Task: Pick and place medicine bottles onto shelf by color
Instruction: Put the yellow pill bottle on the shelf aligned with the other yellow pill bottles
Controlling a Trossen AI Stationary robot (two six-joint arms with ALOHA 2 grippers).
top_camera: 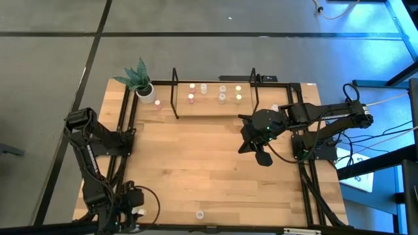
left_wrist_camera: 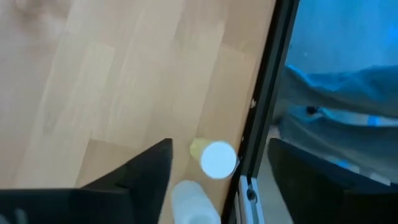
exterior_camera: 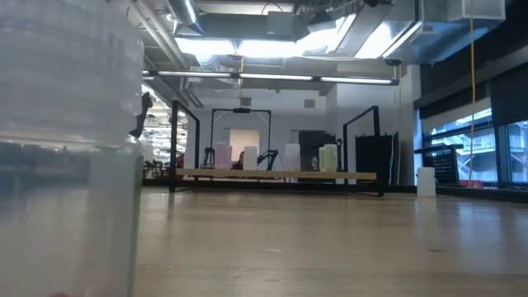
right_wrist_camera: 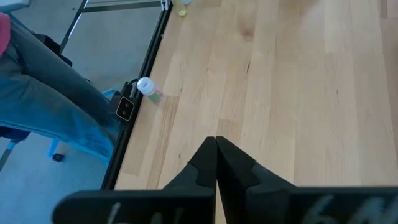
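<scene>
Two small bottles (left_wrist_camera: 217,159) are seen in the left wrist view, right in the gap of the left claw (left_wrist_camera: 221,150). The fingers (left_wrist_camera: 146,168) of that claw are held wide apart, and neither bottle looks pinched by them. One bottle is seen from its round white top, so its long side seems to point up at the camera. The other one (left_wrist_camera: 194,202) is too cut off for its lie to be told. Both sit just beside the black rail (left_wrist_camera: 261,106) at the table's (top_camera: 196,156) edge.

From above, the left claw is found at the 7 o'clock corner of the table. One more bottle (top_camera: 200,214) is seen at the 6 o'clock edge. It lies at 3 o'clock from the left claw, and the left arm is much nearer to it than the right arm is.

The right claw (top_camera: 261,155) is kept at about 3 o'clock from the table's middle. Its fingers are pressed together and nothing is held.

The shelf (top_camera: 212,112) is at 12 o'clock, well apart from the left claw. Several bottles are already lined up on it, pink at the 9 o'clock end, white in the middle, yellow-green at the 3 o'clock end.

A drop straight down over the upright bottle is probably what is called for next.
</scene>
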